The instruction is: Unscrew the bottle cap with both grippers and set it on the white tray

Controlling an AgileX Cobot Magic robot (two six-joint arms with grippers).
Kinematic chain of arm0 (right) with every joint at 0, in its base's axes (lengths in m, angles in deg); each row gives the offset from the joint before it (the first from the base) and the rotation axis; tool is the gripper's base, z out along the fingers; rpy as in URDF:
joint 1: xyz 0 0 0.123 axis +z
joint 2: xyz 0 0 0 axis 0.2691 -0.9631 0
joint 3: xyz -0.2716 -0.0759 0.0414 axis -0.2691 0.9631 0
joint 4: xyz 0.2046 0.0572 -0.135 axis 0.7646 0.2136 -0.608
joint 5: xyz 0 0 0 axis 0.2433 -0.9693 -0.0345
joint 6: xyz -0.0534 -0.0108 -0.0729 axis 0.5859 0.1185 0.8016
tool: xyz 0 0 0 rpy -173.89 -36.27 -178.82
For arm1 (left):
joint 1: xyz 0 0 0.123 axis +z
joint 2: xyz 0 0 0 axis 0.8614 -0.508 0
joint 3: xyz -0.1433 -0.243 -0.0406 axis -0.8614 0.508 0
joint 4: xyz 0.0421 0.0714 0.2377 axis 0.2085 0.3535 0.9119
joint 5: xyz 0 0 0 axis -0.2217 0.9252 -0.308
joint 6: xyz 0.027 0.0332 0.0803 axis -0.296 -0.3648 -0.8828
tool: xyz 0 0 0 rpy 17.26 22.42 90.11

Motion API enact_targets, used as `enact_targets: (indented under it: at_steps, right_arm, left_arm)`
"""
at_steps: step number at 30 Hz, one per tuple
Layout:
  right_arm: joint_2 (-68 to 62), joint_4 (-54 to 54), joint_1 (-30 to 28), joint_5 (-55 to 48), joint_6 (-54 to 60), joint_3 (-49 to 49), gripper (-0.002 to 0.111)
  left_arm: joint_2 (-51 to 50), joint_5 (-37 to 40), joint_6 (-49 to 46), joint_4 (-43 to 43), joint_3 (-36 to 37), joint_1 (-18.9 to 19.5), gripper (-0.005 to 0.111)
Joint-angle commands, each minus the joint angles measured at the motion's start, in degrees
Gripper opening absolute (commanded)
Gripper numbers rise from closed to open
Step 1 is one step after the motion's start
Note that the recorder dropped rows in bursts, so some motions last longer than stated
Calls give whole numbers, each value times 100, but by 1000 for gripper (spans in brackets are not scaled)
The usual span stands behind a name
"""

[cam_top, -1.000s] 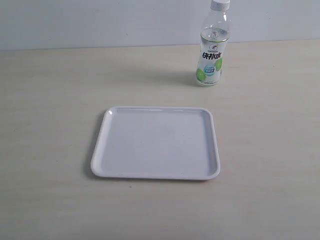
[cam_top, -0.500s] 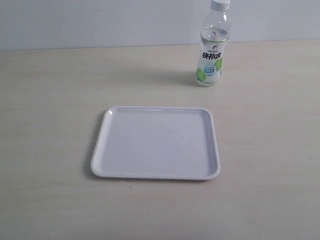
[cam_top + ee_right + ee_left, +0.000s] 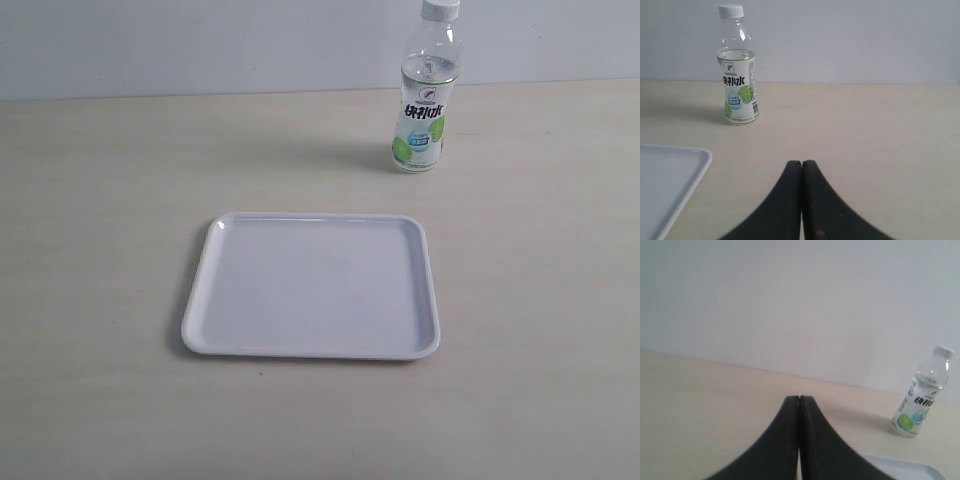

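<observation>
The clear bottle (image 3: 423, 105) with its white-and-green label stands upright at the back of the table, right of centre. Its white cap (image 3: 440, 9) sits screwed on the neck. The bottle (image 3: 920, 402) and cap (image 3: 943, 352) also show in the left wrist view, and the bottle (image 3: 738, 75) and cap (image 3: 731, 10) in the right wrist view. The white tray (image 3: 312, 285) lies flat in the middle, nothing on it. My left gripper (image 3: 799, 399) is shut, far from the bottle. My right gripper (image 3: 801, 163) is shut too, short of the bottle. Neither arm appears in the exterior view.
A pale wooden tabletop (image 3: 100, 200) runs back to a plain light wall (image 3: 200, 40). One tray corner (image 3: 670, 170) lies beside my right gripper, and another tray corner (image 3: 905, 467) shows near my left gripper.
</observation>
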Motion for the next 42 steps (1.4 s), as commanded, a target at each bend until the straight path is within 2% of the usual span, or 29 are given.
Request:
enact_targets:
  at_steps: [1, 6, 15, 33, 35, 40, 42]
  right_arm:
    - [33, -37, -44, 37, -5, 28, 0]
    - [33, -37, -44, 47, -5, 28, 0]
    - [33, -37, -44, 47, -5, 28, 0]
    - [33, -37, -44, 357, 9, 28, 0]
    - [33, 22, -44, 628, 9, 28, 0]
    - [33, 300, -44, 2038, -330, 28, 0]
    - [33, 310, -44, 2236, -330, 28, 0]
  left_arm:
    - [38, -659, 70, -45, 2, 24, 0]
    - [38, -840, 58, 40, 2, 24, 0]
    - [38, -501, 58, 126, 2, 24, 0]
    - [38, -425, 48, 126, 2, 24, 0]
    - [38, -425, 48, 126, 2, 24, 0]
    - [38, -425, 48, 126, 2, 24, 0]
    - [38, -425, 48, 126, 2, 24, 0]
